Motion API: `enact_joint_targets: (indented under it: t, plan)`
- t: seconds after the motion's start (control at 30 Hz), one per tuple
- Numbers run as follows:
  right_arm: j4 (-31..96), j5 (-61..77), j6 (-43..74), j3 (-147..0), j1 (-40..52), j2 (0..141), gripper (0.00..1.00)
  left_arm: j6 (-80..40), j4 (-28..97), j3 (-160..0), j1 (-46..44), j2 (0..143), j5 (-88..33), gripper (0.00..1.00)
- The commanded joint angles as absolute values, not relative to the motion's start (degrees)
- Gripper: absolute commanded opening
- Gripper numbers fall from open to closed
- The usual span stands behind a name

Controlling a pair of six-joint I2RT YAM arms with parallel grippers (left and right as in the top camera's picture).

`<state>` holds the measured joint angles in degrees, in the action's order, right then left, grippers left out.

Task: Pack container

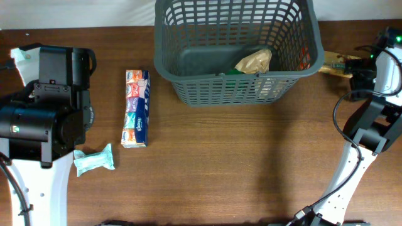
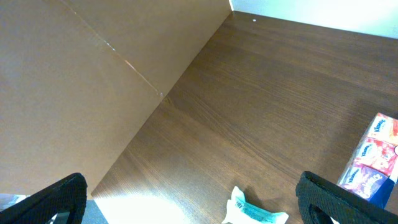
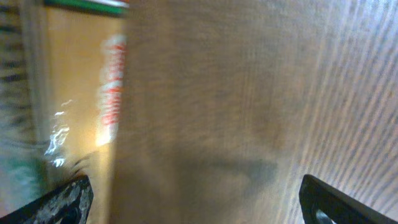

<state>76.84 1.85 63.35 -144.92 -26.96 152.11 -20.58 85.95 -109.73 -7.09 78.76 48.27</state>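
Overhead, the container (image 1: 213, 91) sat at the desk's (image 1: 251, 157) far edge, mouth up, its long axis running left to right. The left jaws stood apart over the desk; the right jaws, also apart, hung beyond the container's right end.

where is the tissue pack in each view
Overhead: the tissue pack lies left of centre, left of the basket.
Left wrist: at the right edge, cut off.
Right wrist: not in it.
Shared landmark: the teal packet near the pack's end.
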Motion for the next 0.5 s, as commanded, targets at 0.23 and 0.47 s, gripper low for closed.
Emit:
enact_joint_targets:
  t: [0.23, 0.47]
  plan:
    - [77.01, 4.95, 57.39, -159.09, -26.20, 152.73, 0.99, -20.12, 85.95, -109.75, -6.85, 78.87, 48.69, 1.00]
    - [72.23, 5.69, 59.64, -160.29, -25.98, 152.79, 0.99, -20.12, 85.95, -109.75, -6.85, 78.87, 48.69, 1.00]
